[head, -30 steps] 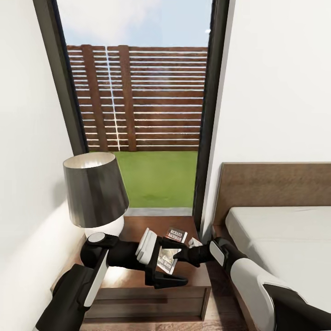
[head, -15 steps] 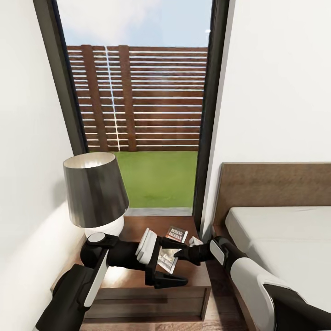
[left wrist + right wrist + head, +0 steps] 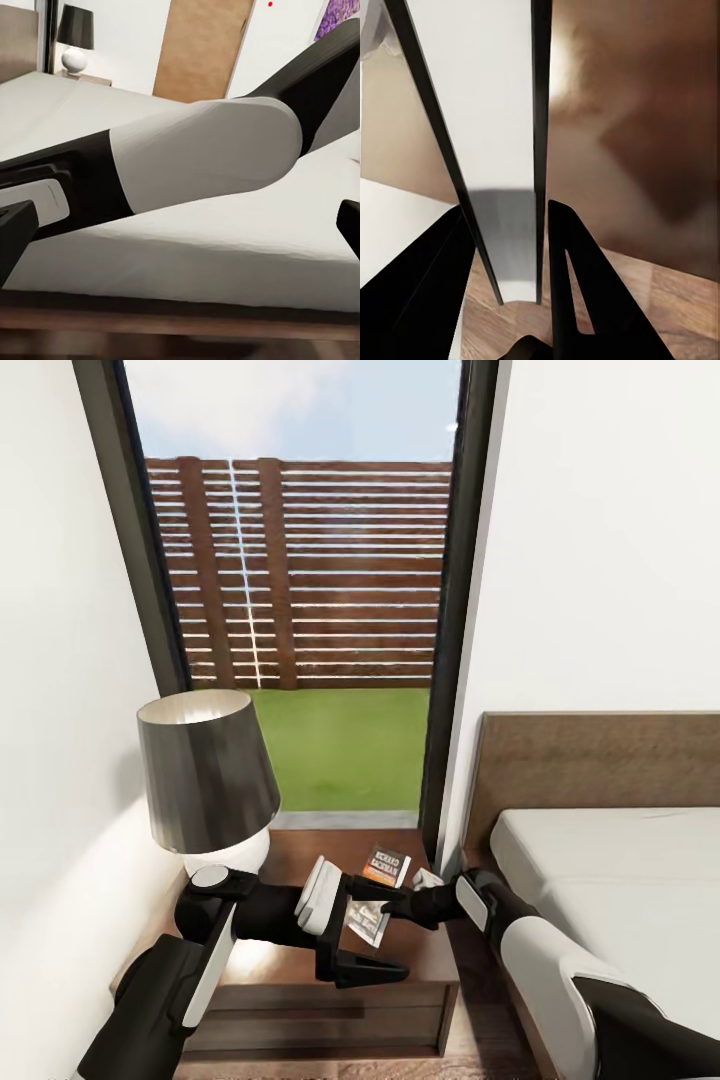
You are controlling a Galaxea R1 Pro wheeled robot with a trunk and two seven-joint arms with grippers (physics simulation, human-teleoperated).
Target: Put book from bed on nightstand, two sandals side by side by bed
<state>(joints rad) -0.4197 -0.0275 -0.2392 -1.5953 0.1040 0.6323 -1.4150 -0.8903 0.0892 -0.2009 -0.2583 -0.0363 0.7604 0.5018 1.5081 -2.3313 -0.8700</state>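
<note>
Bedroom corner here, tall window looking out on grass and a slatted brown fence, with the small glossy dark brown nightstand (image 3: 400,950) tucked between the white wall and the big low bed with the pale mattress and brown headboard (image 3: 610,860).

The thin paperback book with the orange band and white lettering (image 3: 378,892) is over the nightstand top, tilted, pinched by the right gripper (image 3: 372,890). In the right wrist view its black fingers (image 3: 574,300) sit close around a thin pale edge, so I'd say it's clamped on the book. The left gripper (image 3: 355,932) hangs just beside it with its jaws spread wide and nothing in them.

What could go sideways, my guess: the book isn't lying flat, so letting go now might make it flop or slide toward the nightstand edge. The two arms are also really crowded, so pulling the right one out could bump the left one, or the black-shaded lamp with the white base (image 3: 208,780).

Count: one book, one nightstand here, one lamp on it, one bed, two grippers.
</note>
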